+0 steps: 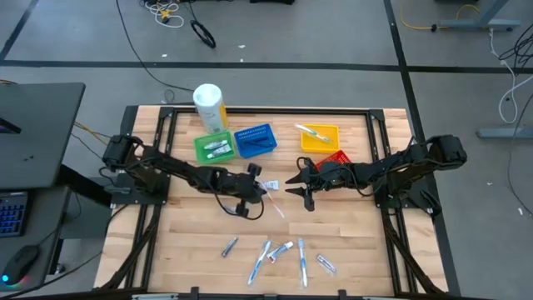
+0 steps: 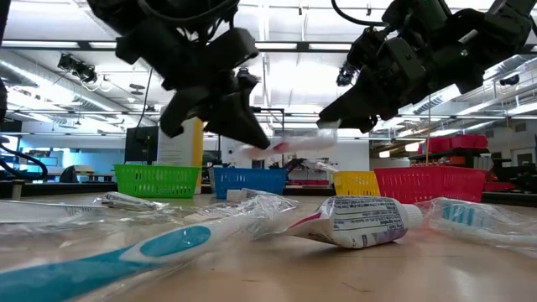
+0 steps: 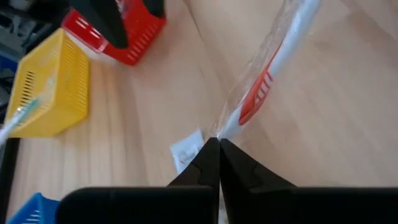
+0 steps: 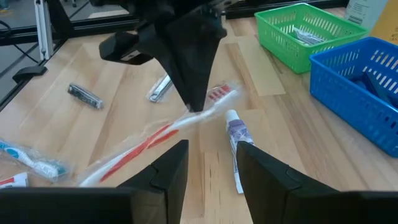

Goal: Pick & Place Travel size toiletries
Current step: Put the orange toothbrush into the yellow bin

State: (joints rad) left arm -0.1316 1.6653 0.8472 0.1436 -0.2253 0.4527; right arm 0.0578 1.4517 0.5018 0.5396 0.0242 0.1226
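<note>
My left gripper (image 1: 263, 191) hangs over the middle of the table, shut on a white toothbrush with a red-orange grip (image 4: 149, 138) sealed in a clear wrapper. In the low view the toothbrush (image 2: 295, 143) floats well above the table. My right gripper (image 1: 298, 187) is open and faces the left one from the table's right, a short way off; its fingers (image 4: 169, 167) touch nothing. A small white tube (image 4: 235, 133) lies flat on the wood under the two grippers. Several more wrapped toothbrushes and tubes (image 1: 279, 254) lie near the table's near edge. My left gripper (image 3: 217, 147) pinches the wrapped toothbrush between its two fingers at the neck (image 4: 200, 114), just behind the bristle head (image 4: 219, 93). The fingers come from above, pointing down, and lie across it. The toothbrush is lifted clear, its handle (image 3: 264, 84) sticking out roughly level past the fingertips.
Four mesh baskets stand toward the far edge: green (image 1: 212, 147), blue (image 1: 256, 140), yellow (image 1: 321, 137) and red (image 1: 335, 159). A white-and-yellow bottle (image 1: 210, 107) stands behind the green one. A dark razor (image 4: 85, 94) lies on the wood. Bare wood shows between the grippers and the near items.
</note>
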